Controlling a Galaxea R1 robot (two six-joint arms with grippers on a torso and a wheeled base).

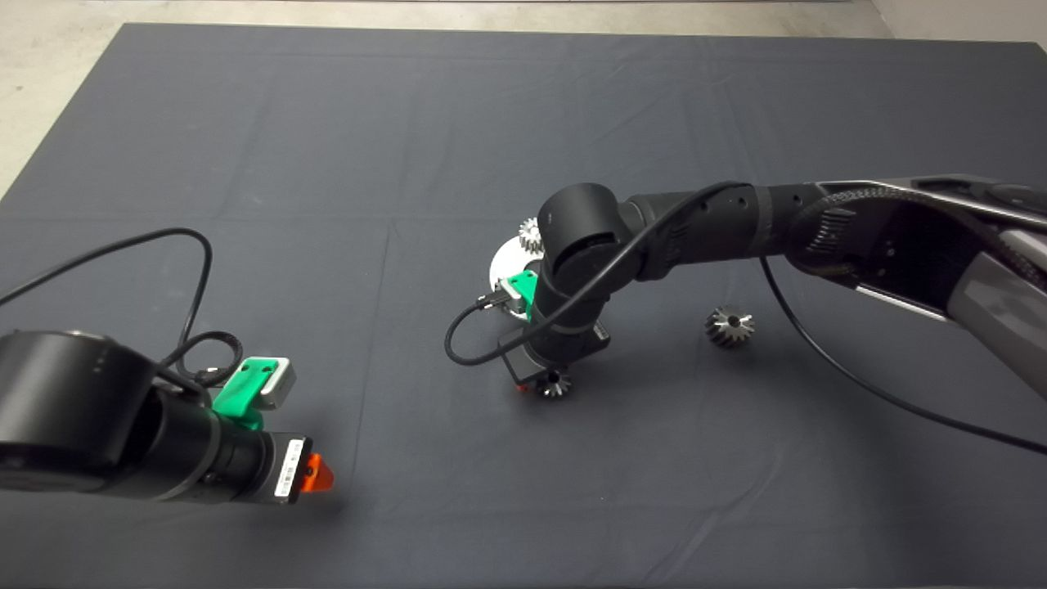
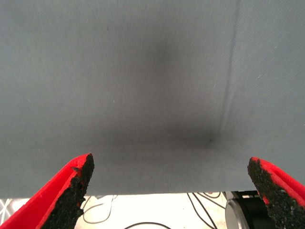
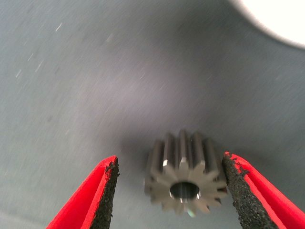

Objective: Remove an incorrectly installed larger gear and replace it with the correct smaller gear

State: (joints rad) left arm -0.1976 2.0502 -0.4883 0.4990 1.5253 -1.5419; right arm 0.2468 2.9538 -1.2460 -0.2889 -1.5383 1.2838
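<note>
Dark grey fabric mat [image 1: 327,123] is seen covering the table. The right gripper [image 1: 536,383] is lowered near the mat's centre, pointing down. Its red fingers are spread, not clamped, around the smaller gear [image 3: 183,183], a small shiny silver steel gear with pointed teeth and a dark centre hole. One black pad [image 3: 233,181] is just beside or touching the teeth, and contact cannot be confirmed. The other pad [image 3: 107,191] is clearly apart from it. In the head view only part of this gear [image 1: 556,384] shows below the wrist, and it appears to rest on the mat.

The larger gear [image 1: 729,325], a dark grey cone-shaped steel bevel gear with coarse teeth, is lying on the mat. It is well apart from the right gripper, under the right forearm's side.

A flat white round disc [image 1: 501,274] is partly hidden behind the right wrist. Another small silver toothed gear [image 1: 532,236] is seen at its far edge.

The left gripper [image 1: 317,474] is parked at the lower left over the mat, with fingers wide apart and nothing between them. A white printed label [image 1: 288,468] is noted on its body, but the print cannot be read. No other writing is found. Floor and cables are shown beyond the mat edge in the left wrist view.
</note>
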